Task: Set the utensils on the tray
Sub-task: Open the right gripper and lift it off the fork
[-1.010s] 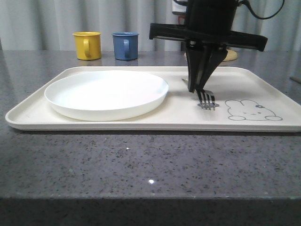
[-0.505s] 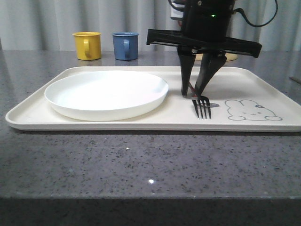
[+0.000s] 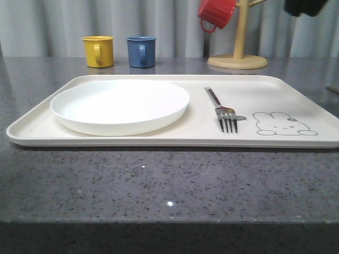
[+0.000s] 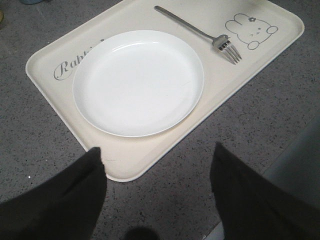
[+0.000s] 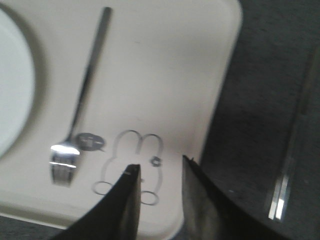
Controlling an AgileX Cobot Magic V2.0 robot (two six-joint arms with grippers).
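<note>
Slim steel fork (image 3: 222, 110) flat on smooth cream tray (image 3: 159, 138); both grippers empty, jaws apart

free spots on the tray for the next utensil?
The tray is bare between the fork and its right rim, apart from the printed rabbit. A narrow strip separates fork and plate. The plate crowds the left half.
</note>
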